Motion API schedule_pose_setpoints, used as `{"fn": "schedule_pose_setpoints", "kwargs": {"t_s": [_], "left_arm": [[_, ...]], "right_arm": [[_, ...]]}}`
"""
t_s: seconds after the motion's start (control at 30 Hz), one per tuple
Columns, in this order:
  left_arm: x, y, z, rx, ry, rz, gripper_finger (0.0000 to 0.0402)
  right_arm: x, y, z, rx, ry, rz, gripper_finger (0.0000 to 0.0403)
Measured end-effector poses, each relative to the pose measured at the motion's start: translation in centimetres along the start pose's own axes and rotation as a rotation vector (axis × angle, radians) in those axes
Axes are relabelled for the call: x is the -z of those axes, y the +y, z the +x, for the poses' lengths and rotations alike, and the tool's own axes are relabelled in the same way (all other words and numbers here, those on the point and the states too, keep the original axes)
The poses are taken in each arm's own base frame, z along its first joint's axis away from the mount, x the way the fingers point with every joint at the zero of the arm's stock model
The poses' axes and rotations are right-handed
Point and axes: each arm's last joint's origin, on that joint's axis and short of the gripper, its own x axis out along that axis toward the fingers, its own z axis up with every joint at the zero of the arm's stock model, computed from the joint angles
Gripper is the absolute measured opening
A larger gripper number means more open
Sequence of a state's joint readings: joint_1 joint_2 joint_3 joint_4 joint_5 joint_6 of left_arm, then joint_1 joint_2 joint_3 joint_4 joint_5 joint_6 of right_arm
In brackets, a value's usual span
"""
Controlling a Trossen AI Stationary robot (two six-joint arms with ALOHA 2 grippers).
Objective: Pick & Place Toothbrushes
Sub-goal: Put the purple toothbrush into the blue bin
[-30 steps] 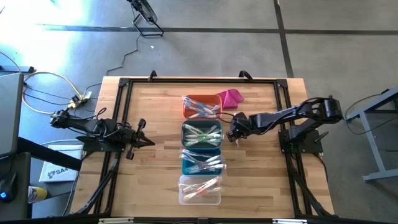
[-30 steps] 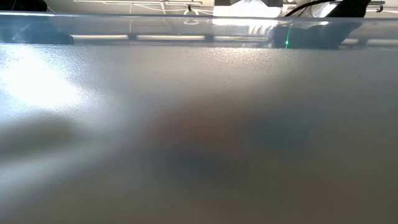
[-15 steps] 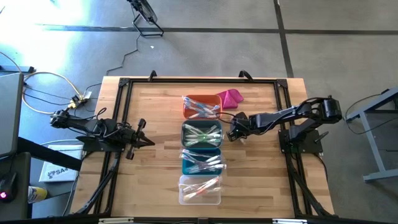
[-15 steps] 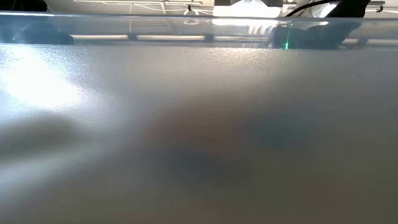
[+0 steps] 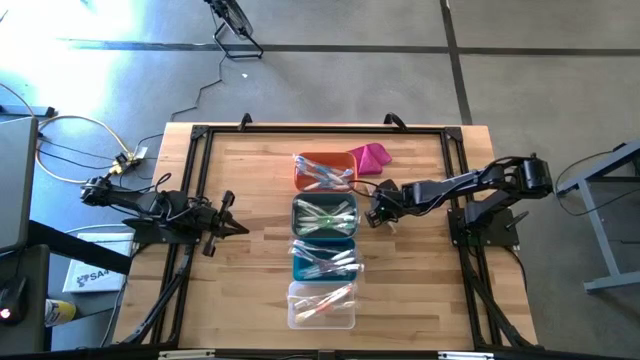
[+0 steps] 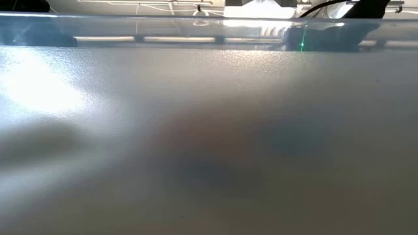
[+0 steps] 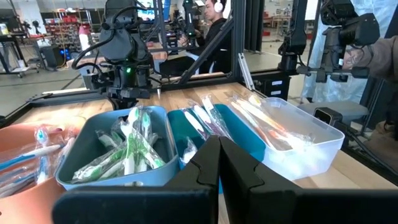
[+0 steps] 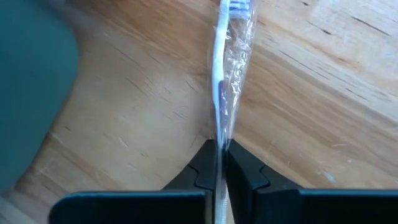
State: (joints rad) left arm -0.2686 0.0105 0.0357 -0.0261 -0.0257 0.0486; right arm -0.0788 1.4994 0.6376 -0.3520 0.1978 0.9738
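Four bins stand in a row down the table's middle: orange, grey, teal and clear. Each holds several wrapped toothbrushes. My right gripper points steeply down at the wood just right of the grey bin. It is shut on a white toothbrush in a clear wrapper. My left gripper waits shut at the table's left, level and pointing at the bins, and its shut fingers hold nothing. The low view shows only blur. My right gripper pinches the wrapped toothbrush near its middle between its two fingertips. The fingers slant down from the table's right side. The toothbrush runs straight on ahead of them, low along the wood; whether it rests on the wood I cannot tell.
A magenta cloth lump lies beside the orange bin's far right corner. Black frame rails run along the table's left, right and far sides. Bare wood lies on both sides of the bin row. A person sits in the room beyond the table.
My right gripper has shut on the toothbrush beside the grey bin, staying in place. Bins and the left arm have kept still.
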Motion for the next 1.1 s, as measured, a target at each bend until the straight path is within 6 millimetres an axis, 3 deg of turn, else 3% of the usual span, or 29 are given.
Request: {"fn": "schedule_pose_setpoints", "kwargs": {"t_s": [0.27, 0.47, 0.73, 0.93, 1.1], "left_arm": [[0.0, 0.0, 0.0, 0.0, 0.0, -0.001, 0.0001], [0.0, 0.0, 0.0, 0.0, -0.001, -0.001, 0.0001], [0.0, 0.0, 0.0, 0.0, 0.0, -0.001, 0.0001], [0.0, 0.0, 0.0, 0.0, 0.0, -0.001, 0.0001], [0.0, 0.0, 0.0, 0.0, 0.0, -0.001, 0.0001]], "right_arm": [[-0.2, -0.1, -1.2, -0.027, -0.018, -0.004, 0.0008], [-0.7, -0.6, -4.4, -0.107, -0.088, -0.005, 0.0008], [-0.7, -0.6, -9.5, -0.341, -0.233, -0.048, 0.0007], [-0.6, 1.2, -12.6, -0.581, -0.424, -0.213, 0.0007], [-0.4, 2.9, -13.8, -0.723, -0.552, -0.314, 0.0007]]}}
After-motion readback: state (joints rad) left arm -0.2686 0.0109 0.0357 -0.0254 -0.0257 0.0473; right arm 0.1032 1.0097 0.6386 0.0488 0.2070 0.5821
